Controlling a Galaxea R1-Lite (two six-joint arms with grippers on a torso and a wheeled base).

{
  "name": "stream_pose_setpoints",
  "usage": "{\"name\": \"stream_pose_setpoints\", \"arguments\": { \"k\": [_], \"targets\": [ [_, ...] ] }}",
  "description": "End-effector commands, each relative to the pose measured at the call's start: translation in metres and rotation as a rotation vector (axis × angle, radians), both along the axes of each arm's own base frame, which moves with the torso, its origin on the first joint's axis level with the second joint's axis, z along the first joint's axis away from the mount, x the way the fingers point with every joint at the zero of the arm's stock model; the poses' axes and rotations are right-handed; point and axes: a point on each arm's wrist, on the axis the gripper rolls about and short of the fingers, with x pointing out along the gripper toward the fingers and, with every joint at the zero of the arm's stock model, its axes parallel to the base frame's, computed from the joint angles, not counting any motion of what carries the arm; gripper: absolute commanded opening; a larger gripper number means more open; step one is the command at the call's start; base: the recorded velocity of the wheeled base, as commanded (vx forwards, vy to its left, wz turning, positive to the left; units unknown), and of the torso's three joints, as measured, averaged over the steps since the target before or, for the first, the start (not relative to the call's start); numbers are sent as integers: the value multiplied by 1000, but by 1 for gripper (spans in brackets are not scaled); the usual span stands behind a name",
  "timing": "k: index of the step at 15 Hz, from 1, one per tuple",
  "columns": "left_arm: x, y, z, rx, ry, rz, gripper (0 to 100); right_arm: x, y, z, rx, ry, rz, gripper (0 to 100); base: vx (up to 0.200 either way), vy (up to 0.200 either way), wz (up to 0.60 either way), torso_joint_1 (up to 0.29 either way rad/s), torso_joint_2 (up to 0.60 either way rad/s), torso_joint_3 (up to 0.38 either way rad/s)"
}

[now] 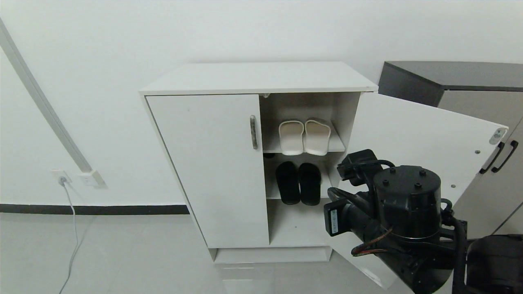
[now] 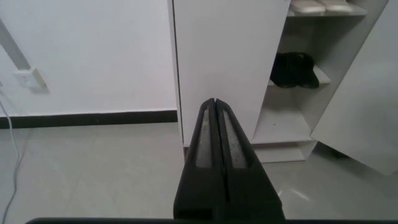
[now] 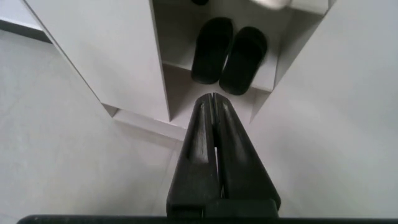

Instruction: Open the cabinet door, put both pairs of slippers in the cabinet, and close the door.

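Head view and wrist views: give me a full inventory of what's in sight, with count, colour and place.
cabinet: one, white, against the wall
left door: one, white, shut
right door: one, white, swung open to the right
white slippers: one pair, upper shelf
black slippers: one pair, shelf below
second cabinet: one, grey with dark top, right of the white one
wall socket: one, white, low on the wall, left of the cabinet
left gripper: black, fingers shut, empty
right gripper: black, fingers shut, empty, before the open compartment

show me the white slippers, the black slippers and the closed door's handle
white slippers (image 1: pixel 291 139), head view, footbed of the left one
black slippers (image 1: pixel 288 182), head view, top of the left one
door handle (image 1: pixel 253 132), head view, mid bar
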Motion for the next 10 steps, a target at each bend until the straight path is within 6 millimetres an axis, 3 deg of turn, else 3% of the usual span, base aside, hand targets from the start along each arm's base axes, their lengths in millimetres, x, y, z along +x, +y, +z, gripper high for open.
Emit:
{"name": "stream_pose_setpoints", "arguments": {
  "k": [1, 10],
  "targets": [
    [0, 0, 0, 0, 0, 0, 0, 0, 0, -2, -5, 4, 0, 0, 0, 0, 0, 129, -461, -330],
    [0, 0, 0, 0, 0, 0, 0, 0, 0, -2, -9, 5, 0, 0, 0, 0, 0, 168, -484, -321]
  ]
}}
